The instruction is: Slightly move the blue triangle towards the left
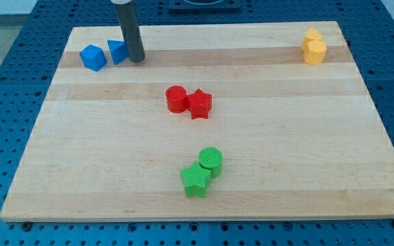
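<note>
The blue triangle (117, 51) lies near the top left of the wooden board (279, 143). A blue cube (93, 57) sits just to its left, a small gap apart. My tip (137, 59) is right against the triangle's right side, at the end of the dark rod coming down from the view's top.
A red cylinder (176, 98) and a red star (200, 104) touch near the board's middle. A green cylinder (211, 160) and a green star (195, 180) touch lower down. Two yellow blocks (313, 46) sit together at the top right.
</note>
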Controlling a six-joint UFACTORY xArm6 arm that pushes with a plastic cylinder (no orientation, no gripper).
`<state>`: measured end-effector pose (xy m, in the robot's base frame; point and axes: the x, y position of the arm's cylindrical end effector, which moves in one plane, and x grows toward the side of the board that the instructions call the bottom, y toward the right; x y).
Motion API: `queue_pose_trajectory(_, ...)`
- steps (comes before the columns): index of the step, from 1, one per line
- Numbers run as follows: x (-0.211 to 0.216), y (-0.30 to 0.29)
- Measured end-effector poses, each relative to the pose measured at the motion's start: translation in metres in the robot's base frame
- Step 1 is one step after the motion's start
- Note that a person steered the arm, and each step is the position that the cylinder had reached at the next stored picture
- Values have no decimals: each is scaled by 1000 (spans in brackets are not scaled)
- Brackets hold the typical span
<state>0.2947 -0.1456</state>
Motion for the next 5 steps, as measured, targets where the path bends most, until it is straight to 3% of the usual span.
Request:
queue_pose_trajectory(3,0,-30)
queue_pose_trajectory(4,3,-9)
queue_pose_trajectory(5,4,48)
